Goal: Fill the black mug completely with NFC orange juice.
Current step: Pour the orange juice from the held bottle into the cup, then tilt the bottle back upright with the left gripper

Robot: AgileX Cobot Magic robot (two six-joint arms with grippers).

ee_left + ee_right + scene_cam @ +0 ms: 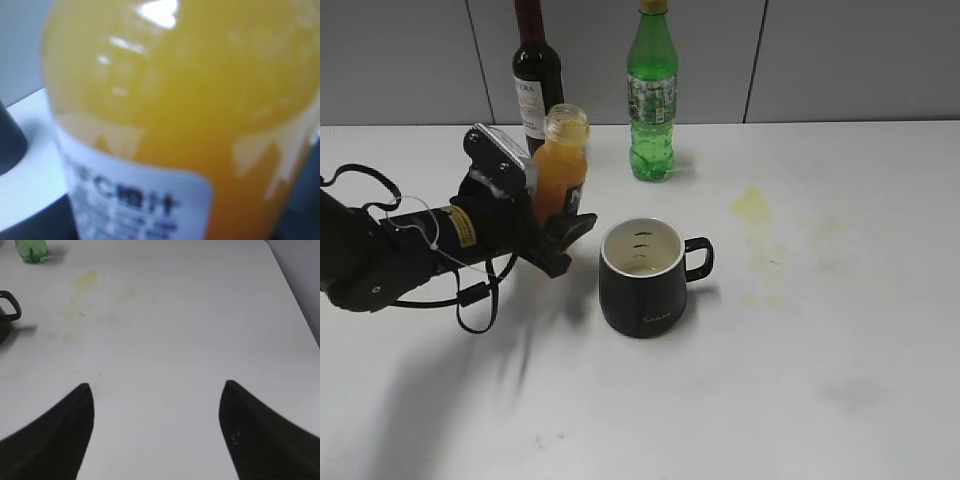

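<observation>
The left hand (558,222) is grasping the NFC orange juice (560,172) bottle upright at nine o'clock of the black mug (642,277) on the worktop (820,350). The right hand (156,410) is hovering released, holding nothing.

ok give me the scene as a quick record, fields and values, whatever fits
held item: NFC orange juice bottle, uncapped, upright, nearly full
left gripper: shut on the bottle's lower part, left of the mug
black mug: upright, handle to the right, white inside, little or no juice visible
right gripper: open, holding nothing, over bare table
background: wine bottle, green soda bottle
table marks: yellowish stains right of the mug
</observation>
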